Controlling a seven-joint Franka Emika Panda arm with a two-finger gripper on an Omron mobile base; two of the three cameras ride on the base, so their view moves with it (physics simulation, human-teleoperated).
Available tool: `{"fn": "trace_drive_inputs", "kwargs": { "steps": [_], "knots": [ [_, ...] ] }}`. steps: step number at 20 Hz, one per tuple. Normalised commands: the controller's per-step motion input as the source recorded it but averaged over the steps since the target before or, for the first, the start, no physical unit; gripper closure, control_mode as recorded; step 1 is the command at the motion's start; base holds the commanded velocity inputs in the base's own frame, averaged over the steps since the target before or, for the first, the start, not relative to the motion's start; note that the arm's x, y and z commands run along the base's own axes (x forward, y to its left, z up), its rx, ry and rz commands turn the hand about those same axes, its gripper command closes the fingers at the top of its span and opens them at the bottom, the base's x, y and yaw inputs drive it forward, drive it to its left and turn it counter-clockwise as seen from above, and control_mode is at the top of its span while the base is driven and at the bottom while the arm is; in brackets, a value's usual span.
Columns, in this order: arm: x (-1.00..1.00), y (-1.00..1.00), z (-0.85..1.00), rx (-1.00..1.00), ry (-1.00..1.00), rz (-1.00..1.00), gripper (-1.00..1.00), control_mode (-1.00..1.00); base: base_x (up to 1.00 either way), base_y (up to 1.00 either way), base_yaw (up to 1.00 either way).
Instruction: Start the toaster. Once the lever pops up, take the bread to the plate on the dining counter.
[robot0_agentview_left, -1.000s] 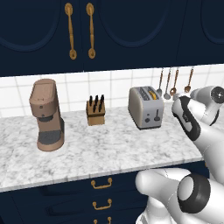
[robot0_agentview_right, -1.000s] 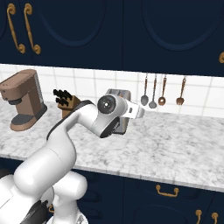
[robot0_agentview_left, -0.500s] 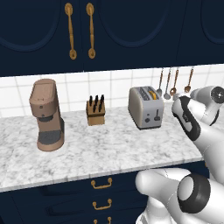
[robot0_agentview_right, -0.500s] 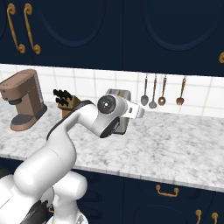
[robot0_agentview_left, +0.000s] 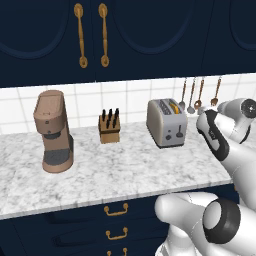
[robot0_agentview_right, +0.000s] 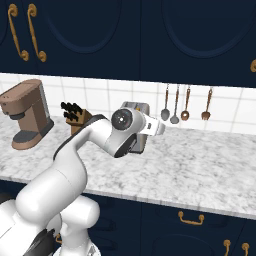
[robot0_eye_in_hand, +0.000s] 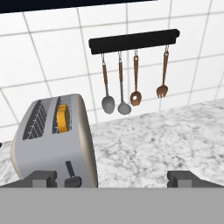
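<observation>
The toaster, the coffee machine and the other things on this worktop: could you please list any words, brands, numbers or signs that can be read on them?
None: no readable text in these pictures.
toaster: plain silver face with a dark knob and the lever; no lettering.
coffee machine: plain brown, no brand visible.
knife block and utensil rack: unmarked.

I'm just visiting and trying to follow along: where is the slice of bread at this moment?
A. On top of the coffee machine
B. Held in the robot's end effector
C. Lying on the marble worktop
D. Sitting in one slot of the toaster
D: the golden bread sits down in one slot of the silver toaster, its top edge showing, while the other slot looks empty.
</observation>
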Motion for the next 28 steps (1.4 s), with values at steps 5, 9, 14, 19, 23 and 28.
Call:
{"fn": "trace_drive_inputs", "kwargs": {
  "steps": [5,9,14,19,23,28],
  "knots": [
    [0.0,0.0,0.0,0.0,0.0,0.0,-1.0,-1.0,0.0,0.0,0.0],
    [0.0,0.0,0.0,0.0,0.0,0.0,-1.0,-1.0,0.0,0.0,0.0],
    [0.0,0.0,0.0,0.0,0.0,0.0,-1.0,-1.0,0.0,0.0,0.0],
    [0.0,0.0,0.0,0.0,0.0,0.0,-1.0,-1.0,0.0,0.0,0.0],
    [0.0,0.0,0.0,0.0,0.0,0.0,-1.0,-1.0,0.0,0.0,0.0],
    [0.0,0.0,0.0,0.0,0.0,0.0,-1.0,-1.0,0.0,0.0,0.0]
  ]
}}
